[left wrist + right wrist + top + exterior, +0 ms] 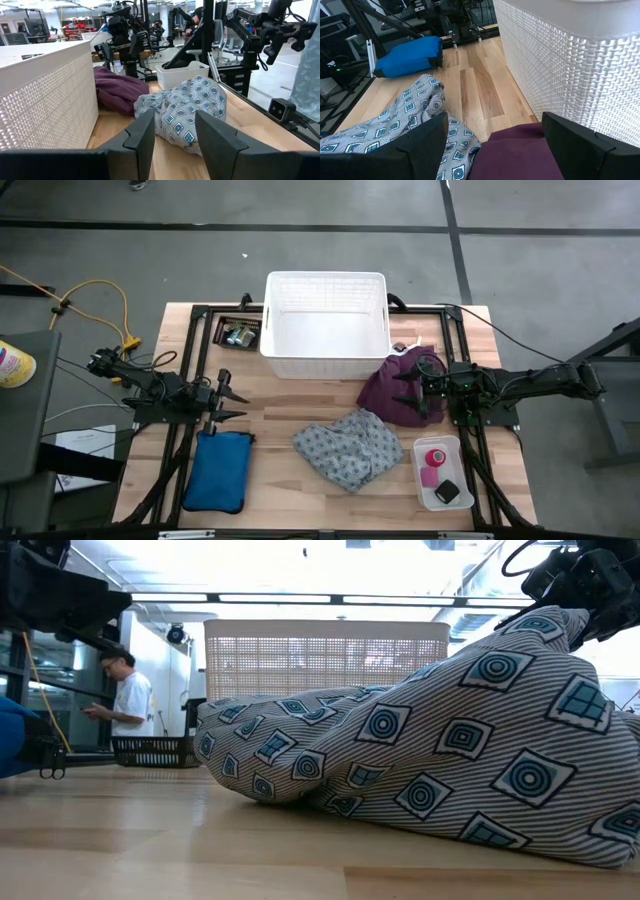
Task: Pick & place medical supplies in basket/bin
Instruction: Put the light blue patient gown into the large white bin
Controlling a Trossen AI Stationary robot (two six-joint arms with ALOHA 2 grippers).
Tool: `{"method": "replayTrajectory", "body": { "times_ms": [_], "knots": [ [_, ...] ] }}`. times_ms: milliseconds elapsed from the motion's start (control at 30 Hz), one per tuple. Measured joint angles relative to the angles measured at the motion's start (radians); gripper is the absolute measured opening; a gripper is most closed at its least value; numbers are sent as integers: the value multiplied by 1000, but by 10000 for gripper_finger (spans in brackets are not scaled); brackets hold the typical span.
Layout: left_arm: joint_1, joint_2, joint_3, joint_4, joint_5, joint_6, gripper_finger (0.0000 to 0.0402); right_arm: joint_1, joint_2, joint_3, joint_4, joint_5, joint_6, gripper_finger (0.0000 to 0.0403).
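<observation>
Above the purple cloth point(392, 392), right hand point(408, 391) open.

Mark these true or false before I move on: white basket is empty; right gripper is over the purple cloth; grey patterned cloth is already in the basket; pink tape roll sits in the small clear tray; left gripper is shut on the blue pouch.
1. The white basket is empty: true.
2. The right gripper is over the purple cloth: true, fingers open.
3. The grey patterned cloth is in the basket: false, it lies on the table.
4. The pink tape roll sits in the small clear tray: true.
5. The left gripper is shut on the blue pouch: false, it is open, beside the pouch.
</observation>
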Motion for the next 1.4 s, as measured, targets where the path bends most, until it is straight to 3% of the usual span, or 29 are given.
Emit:
{"method": "replayTrajectory", "body": {
  "times_ms": [300, 933, 1400],
  "knots": [
    [0, 0, -6, 8, 2, -3, 135, 0, 0, 0, 0, 0, 0, 309],
    [96, 1, -23, 28, 149, 2, 135, 0, 0, 0, 0, 0, 0, 309],
    [96, 1, -23, 31, 150, 20, 135, 0, 0, 0, 0, 0, 0, 309]
  ]
}}
